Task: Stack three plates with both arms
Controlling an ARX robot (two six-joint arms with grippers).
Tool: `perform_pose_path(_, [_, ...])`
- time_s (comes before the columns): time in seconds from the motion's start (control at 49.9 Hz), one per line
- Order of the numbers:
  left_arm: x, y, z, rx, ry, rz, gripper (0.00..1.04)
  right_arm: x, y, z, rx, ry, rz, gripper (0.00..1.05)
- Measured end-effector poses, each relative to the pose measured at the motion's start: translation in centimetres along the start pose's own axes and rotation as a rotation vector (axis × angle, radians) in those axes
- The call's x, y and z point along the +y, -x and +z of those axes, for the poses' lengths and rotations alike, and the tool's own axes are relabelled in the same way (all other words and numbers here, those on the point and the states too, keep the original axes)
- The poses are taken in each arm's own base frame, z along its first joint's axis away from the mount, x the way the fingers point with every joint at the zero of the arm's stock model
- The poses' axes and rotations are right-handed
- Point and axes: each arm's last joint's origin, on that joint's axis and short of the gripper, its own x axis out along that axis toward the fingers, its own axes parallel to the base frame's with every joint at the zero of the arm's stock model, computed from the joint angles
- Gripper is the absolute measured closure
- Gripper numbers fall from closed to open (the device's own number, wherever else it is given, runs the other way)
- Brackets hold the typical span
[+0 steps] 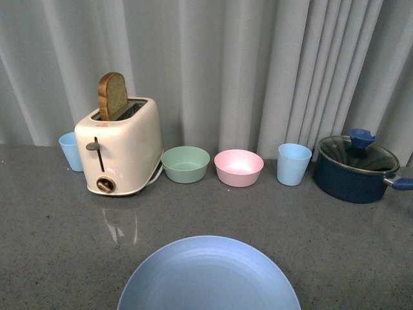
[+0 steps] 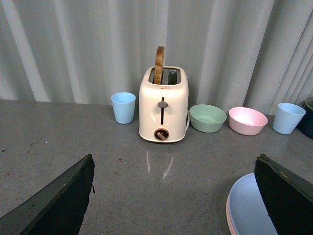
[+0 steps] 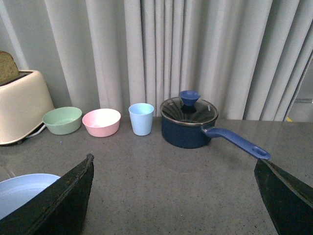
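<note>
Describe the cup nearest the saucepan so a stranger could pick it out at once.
Start at the dark blue lidded saucepan at the counter's right end. Beside it, toward the pink bowl, stands a light blue cup. The other blue cup sits far off, partly behind the toaster.

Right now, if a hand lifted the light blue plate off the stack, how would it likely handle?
The light blue plate looks like thin matte plastic, so probably light and stiff. Its low rim rests flush on a pink plate, so edge grip seems awkward.
</note>
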Motion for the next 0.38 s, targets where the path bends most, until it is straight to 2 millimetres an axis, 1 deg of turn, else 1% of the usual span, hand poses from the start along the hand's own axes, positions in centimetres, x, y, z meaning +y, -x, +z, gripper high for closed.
perform_pose_path(0.381, [0.0,0.0,-0.01,0.0,0.0,0.0,0.07,0.0,0.0,0.0,0.0,0.0,0.0,0.07])
